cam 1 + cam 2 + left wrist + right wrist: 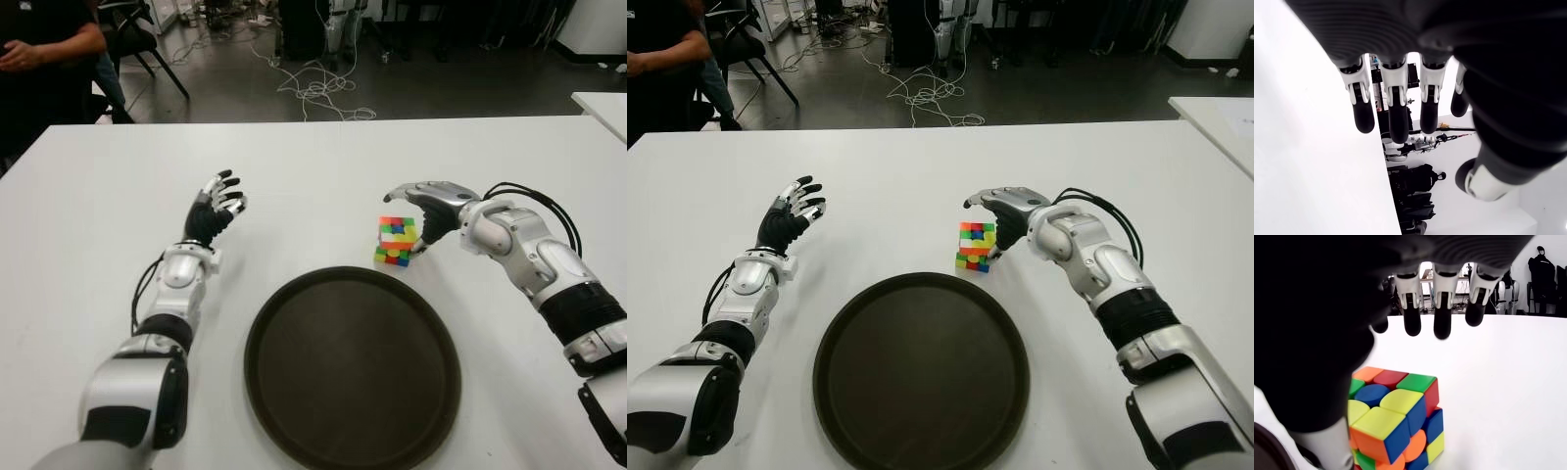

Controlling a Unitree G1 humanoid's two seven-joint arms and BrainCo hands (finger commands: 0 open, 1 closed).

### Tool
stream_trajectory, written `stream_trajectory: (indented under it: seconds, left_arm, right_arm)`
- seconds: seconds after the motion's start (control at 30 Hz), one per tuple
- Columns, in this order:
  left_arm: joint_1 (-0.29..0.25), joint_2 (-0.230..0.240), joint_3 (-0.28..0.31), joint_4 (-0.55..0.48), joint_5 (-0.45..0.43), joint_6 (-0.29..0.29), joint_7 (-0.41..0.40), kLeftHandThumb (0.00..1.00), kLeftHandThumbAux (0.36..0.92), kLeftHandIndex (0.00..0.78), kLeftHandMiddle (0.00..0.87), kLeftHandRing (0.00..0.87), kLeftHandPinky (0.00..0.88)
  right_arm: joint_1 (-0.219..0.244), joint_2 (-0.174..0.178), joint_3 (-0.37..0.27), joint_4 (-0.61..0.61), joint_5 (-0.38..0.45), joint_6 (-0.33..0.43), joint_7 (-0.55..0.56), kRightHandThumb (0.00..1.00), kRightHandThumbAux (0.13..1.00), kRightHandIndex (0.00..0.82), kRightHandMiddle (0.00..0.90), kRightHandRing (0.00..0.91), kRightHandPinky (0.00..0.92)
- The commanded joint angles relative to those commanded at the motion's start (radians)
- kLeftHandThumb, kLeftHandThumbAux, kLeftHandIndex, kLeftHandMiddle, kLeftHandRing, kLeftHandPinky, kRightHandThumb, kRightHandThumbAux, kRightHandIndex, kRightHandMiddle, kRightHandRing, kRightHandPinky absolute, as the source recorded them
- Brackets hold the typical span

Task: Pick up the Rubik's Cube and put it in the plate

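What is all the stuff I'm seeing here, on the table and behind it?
Rubik's Cube: one, multicoloured, on the table just beyond the plate's far right rim.
Plate: one, dark brown, round, near middle of the table, nothing in it.
Table: one, white.
Cables: a tangle, pale, on the floor behind.
Person: one, dark top, far left corner.
Second table: white, far right edge.
Right hand: fingers open, arched over the cube, not gripping.
Left hand: open, idle, left of the plate.
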Motion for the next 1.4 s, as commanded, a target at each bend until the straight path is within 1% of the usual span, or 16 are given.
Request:
stream_trajectory:
  seconds: [0.27, 0.37, 0.47, 0.63, 0.77, 0.9, 1.03, 1.23, 1.4]
  left_arm:
    - [0.0, -0.002, 0.004, 0.001, -0.004, 0.002, 0.0, 0.2, 0.752, 0.11, 0.178, 0.188, 0.195]
    - [-0.001, -0.002, 0.004, 0.002, -0.005, 0.007, -0.001, 0.197, 0.749, 0.102, 0.169, 0.179, 0.178]
    - [-0.002, -0.001, 0.004, 0.003, -0.004, 0.009, 0.0, 0.195, 0.746, 0.1, 0.167, 0.177, 0.175]
    - [-0.003, -0.001, 0.004, 0.004, -0.003, 0.011, 0.003, 0.193, 0.738, 0.101, 0.175, 0.183, 0.182]
    - [-0.004, -0.003, 0.004, 0.004, -0.004, 0.01, 0.005, 0.19, 0.73, 0.102, 0.177, 0.186, 0.188]
    - [-0.005, -0.003, 0.005, 0.004, -0.004, 0.012, 0.006, 0.189, 0.731, 0.105, 0.181, 0.19, 0.189]
    - [-0.006, -0.003, 0.006, 0.006, -0.005, 0.017, 0.007, 0.188, 0.728, 0.104, 0.188, 0.193, 0.188]
    - [-0.006, -0.004, 0.005, 0.008, -0.004, 0.016, 0.007, 0.186, 0.717, 0.103, 0.189, 0.189, 0.165]
    - [-0.006, -0.004, 0.004, 0.008, -0.003, 0.012, 0.006, 0.2, 0.722, 0.111, 0.189, 0.191, 0.173]
  right_arm:
    - [-0.002, 0.001, 0.004, 0.018, 0.0, -0.015, -0.023, 0.0, 0.855, 0.174, 0.199, 0.206, 0.168]
    - [-0.006, 0.006, 0.009, 0.025, -0.007, -0.001, -0.025, 0.0, 0.843, 0.147, 0.174, 0.181, 0.146]
    - [-0.007, 0.006, 0.01, 0.024, -0.006, -0.001, -0.025, 0.0, 0.839, 0.138, 0.165, 0.172, 0.138]
    - [-0.007, 0.005, 0.013, 0.027, -0.003, -0.01, -0.031, 0.0, 0.848, 0.155, 0.167, 0.172, 0.14]
    - [-0.01, 0.012, 0.018, 0.045, -0.004, -0.017, -0.039, 0.0, 0.85, 0.174, 0.184, 0.19, 0.155]
    - [-0.01, 0.016, 0.024, 0.052, -0.005, -0.026, -0.044, 0.0, 0.847, 0.176, 0.186, 0.188, 0.153]
    - [-0.007, 0.021, 0.03, 0.038, -0.004, -0.026, -0.033, 0.0, 0.849, 0.175, 0.179, 0.178, 0.148]
    - [-0.003, 0.029, 0.039, 0.03, -0.002, -0.036, -0.02, 0.0, 0.861, 0.195, 0.199, 0.196, 0.151]
    - [0.001, 0.033, 0.047, 0.018, -0.005, -0.035, -0.008, 0.0, 0.861, 0.182, 0.197, 0.191, 0.137]
